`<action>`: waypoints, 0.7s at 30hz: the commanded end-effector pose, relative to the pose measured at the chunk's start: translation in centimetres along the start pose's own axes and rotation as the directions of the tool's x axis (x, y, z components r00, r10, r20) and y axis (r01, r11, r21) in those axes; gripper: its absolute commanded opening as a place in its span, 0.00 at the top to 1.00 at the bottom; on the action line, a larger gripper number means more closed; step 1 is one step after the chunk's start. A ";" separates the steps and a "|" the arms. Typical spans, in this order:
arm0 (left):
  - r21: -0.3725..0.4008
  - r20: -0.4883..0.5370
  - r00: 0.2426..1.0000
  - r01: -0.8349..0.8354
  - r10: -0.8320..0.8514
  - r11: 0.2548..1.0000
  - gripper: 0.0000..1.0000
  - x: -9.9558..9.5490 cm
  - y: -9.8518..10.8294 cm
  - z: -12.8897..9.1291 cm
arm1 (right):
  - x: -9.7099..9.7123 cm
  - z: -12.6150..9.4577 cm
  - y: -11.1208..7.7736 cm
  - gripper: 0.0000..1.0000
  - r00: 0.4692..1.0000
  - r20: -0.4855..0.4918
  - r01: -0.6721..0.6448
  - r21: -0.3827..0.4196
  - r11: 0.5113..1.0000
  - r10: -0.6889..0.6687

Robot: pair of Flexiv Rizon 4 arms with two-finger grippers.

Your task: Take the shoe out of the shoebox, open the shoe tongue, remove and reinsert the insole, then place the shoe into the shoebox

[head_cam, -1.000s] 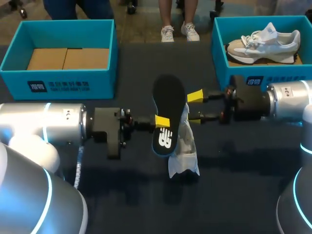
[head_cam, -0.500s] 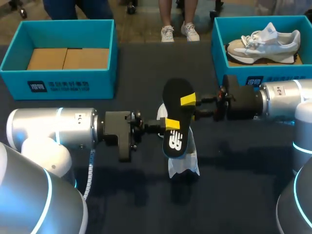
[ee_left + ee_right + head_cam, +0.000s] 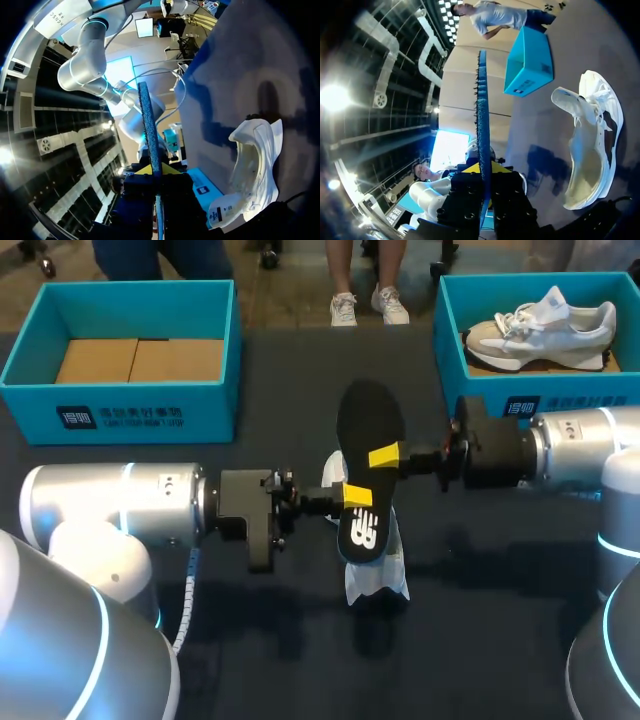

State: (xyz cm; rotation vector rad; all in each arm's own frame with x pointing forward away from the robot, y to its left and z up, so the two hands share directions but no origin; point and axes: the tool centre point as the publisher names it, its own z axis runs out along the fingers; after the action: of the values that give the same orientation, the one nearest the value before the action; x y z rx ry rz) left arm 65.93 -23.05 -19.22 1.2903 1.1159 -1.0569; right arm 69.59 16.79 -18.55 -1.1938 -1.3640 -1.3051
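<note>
Black insole [image 3: 369, 430] is out, left fingers [image 3: 358, 494] and right fingers [image 3: 384, 455] both pinching it above the shoe [image 3: 378, 565]; next, I think, it must go back inside.

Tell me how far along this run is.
Done: the white shoe lies on the table, its insole out. In hand: left gripper and right gripper both clamp the insole above the shoe. Left: reinsert the insole, then put the shoe into the empty shoebox.
</note>
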 end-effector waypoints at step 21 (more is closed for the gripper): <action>-0.022 -0.146 0.989 -0.006 0.002 1.000 0.00 0.2 3.0 -6.3 | -2.4 -1.0 0.5 1.00 0.998 -0.008 -0.055 -0.004 0.998 0.055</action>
State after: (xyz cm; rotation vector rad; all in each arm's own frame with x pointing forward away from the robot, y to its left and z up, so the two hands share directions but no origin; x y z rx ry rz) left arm 68.81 -18.55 -19.24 1.3521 1.2283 -0.9525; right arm 70.16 15.63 -20.73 -1.2223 -1.3107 -1.2792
